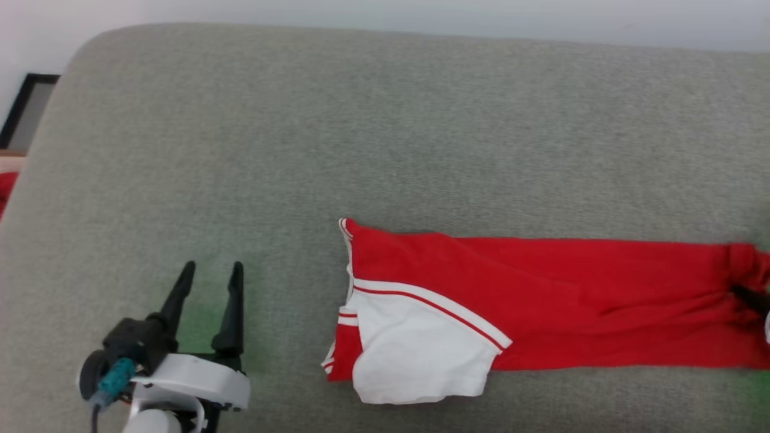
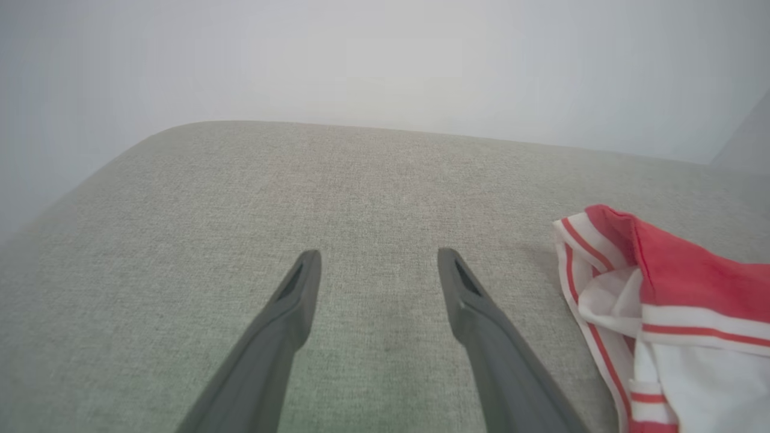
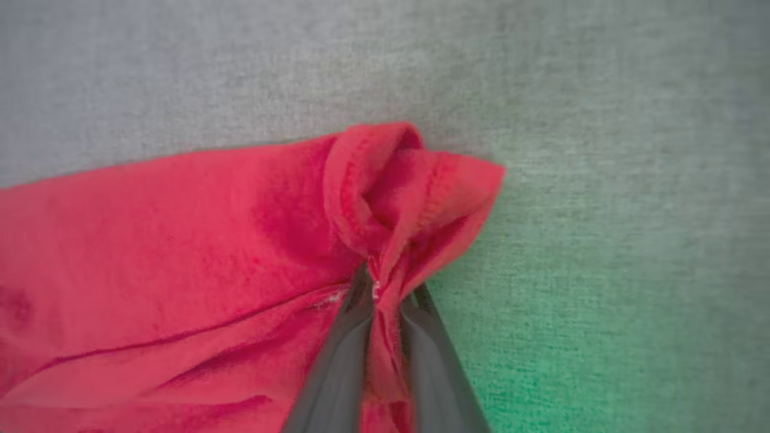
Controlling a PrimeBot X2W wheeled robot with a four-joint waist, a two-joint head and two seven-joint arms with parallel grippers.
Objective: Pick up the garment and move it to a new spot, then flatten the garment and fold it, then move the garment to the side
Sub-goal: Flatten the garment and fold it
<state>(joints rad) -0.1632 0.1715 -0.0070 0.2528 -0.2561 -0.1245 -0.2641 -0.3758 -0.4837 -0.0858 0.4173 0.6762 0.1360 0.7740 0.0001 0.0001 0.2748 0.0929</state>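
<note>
On the grey cushion (image 1: pixel 361 120), lower left: left gripper (image 1: pixel 214 267), fingers spread wide, empty. To its right, not touching: the garment (image 1: pixel 541 288), laid in a long band, white sleeve end nearest, red body stretching rightward. Far right: right gripper (image 3: pixel 388 288), pinched tight on the bunched red hem.

The garment (image 1: pixel 571 288) is a red shirt with a white sleeve, folded lengthwise into a long, narrow band. It lies flat on the grey woven cushion (image 1: pixel 361 120), running left to right across the near half. At its left end the white sleeve lies on top, nearest the front edge, with a white-and-red stripe along its seam and striped trim at the far left corner. Shallow creases run along the red body. Its right end is bunched into a twisted wad of hem, pinched between the closed fingers of the right gripper (image 3: pixel 388 288).
</note>
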